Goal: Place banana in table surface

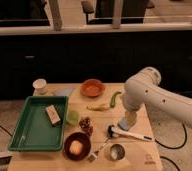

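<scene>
- The green tray [19, 135] takes up the left side of the table surface [144, 155], with a tan block [52, 114] in it.
- A white cup [39, 85] stands at the far left corner and an orange bowl [93, 88] at the far edge.
- A dark green vegetable [115, 97] lies just right of the banana [99, 107].
- A white-handled brush [131, 134] and a metal cup [116, 151] are near the front edge.
- The white arm [154, 97] reaches in from the right and bends down.
- The gripper [125, 123] hangs well above the right half, jaws apart, holding nothing.
- The banana lies mid-table, left of the gripper and farther back, clear of it.
</scene>
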{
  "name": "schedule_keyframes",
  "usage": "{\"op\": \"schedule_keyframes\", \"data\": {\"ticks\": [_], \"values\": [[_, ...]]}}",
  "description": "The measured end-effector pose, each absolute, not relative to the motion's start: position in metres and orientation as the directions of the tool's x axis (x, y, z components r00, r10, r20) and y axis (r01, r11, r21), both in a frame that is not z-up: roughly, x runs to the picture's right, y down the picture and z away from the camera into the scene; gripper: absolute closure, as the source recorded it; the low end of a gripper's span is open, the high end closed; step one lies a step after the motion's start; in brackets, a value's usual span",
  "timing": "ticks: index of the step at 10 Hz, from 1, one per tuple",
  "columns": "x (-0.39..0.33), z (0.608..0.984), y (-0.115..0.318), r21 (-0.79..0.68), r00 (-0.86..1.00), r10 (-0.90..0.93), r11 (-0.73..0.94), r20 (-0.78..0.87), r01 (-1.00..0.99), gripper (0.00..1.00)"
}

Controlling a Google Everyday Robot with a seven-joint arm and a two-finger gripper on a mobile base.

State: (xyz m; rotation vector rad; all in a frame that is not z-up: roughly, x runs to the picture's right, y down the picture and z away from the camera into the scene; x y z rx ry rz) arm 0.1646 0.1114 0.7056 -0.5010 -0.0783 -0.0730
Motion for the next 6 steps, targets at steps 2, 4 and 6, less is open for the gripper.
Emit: {"op": "schedule_keyframes", "data": {"ticks": [2,4,6], "values": [[0.151,0.717,0.109,-0.470,0.993,-0.020,0.880,0.112,0.071,0.20],[0.145,0.724,0.108,-0.462,0.993,-0.003,0.885,0.116,0.057,0.20],[0.138,0.731,0.107,-0.457,0.992,0.015,0.888,0.127,0.045,0.20]]}}
